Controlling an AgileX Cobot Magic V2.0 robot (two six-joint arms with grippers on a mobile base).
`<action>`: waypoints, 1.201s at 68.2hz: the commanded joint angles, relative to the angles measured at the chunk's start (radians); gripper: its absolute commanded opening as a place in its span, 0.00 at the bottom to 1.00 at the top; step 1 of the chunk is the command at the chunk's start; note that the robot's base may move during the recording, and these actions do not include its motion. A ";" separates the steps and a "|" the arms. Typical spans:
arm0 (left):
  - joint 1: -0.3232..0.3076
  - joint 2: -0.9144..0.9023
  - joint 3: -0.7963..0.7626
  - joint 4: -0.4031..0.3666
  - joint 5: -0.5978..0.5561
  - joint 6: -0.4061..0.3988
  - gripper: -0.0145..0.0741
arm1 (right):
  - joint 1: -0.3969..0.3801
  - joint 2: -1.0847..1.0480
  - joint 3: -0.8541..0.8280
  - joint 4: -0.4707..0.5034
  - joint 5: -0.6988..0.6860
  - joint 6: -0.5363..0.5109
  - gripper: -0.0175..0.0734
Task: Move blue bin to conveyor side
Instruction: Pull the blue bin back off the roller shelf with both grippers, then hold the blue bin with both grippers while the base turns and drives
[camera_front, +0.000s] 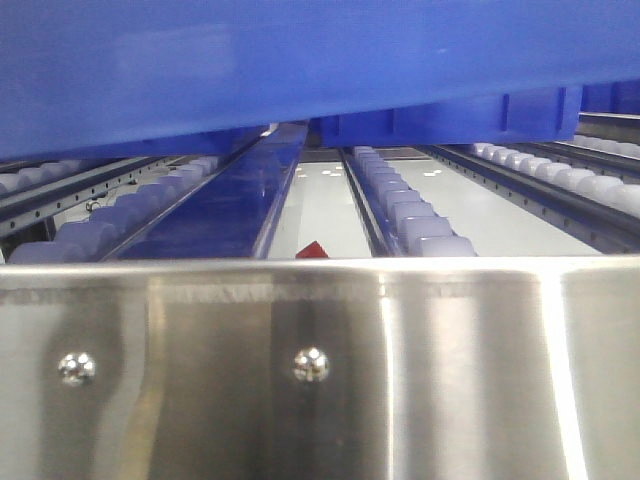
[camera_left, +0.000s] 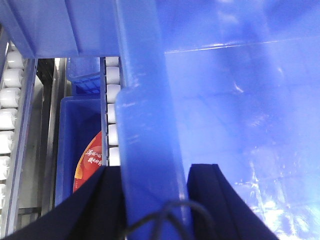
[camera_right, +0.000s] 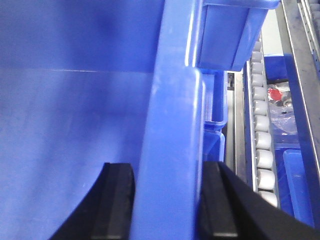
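Step in hand (judged): two-arm carry of the large glossy royal-blue plastic bin (camera_front: 300, 70) over the roller conveyor (camera_front: 420, 220), toward its side.

Bin position: in the front view the bin's wall fills the top of the frame. Its underside sits above the pale grey rollers and the blue centre strip (camera_front: 220, 210), and beyond the brushed-steel end plate (camera_front: 450, 370) with its two bolts (camera_front: 311, 364). There is a gap under the near edge. I cannot tell whether the far part bears on the rollers.

Left fingers (camera_left: 95, 210): dark pads straddle the thick rolled rim (camera_left: 145, 125), one outside the wall and one inside, pinching it.

Right fingers (camera_right: 112, 205): same arrangement on the opposite rim (camera_right: 165, 150), with the inner pad over the bin's interior and the outer pad on the conveyor side, pinching the rim. On both sides the rim runs straight up between the pads, roughly centred.

Notes for doing it well:
- Move both arms together at equal height and pace. A smooth, tapered rim held only by pinch may slip if one side leads.
- Hold the bin level and clear of the end plate and rails while traversing.
- Lower squarely and release only once the base is supported.
- Smaller blue bins (camera_left: 82, 130) lie beneath the rails, so watch clearance there.
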 joint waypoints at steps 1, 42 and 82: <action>0.005 -0.024 -0.010 0.076 -0.066 0.011 0.14 | -0.008 -0.022 -0.014 -0.083 -0.092 -0.018 0.12; 0.005 -0.024 -0.010 0.076 -0.066 0.011 0.14 | -0.008 -0.022 -0.014 -0.083 -0.092 -0.018 0.12; 0.005 -0.028 -0.010 0.076 -0.066 0.011 0.14 | -0.008 -0.022 -0.014 -0.083 -0.092 -0.018 0.12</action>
